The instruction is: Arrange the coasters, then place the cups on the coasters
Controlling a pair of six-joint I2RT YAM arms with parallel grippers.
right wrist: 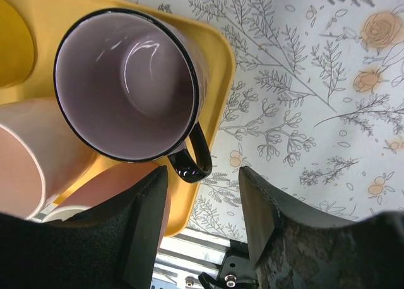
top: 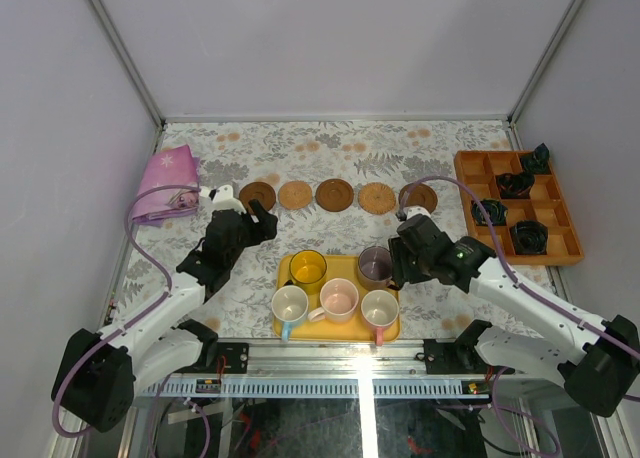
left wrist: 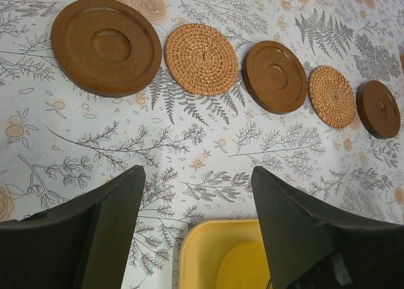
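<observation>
Wooden and woven round coasters lie in a row across the floral worktop, ready for cups, so the right fingers stand parted just short of the grey-purple mug's handle on the yellow rectangular tray, while the left fingers hang wide, empty.

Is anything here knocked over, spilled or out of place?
Nothing stands out. The five coasters lie in a tidy row, the cups stand upright on the yellow tray, and nothing is spilled.
</observation>
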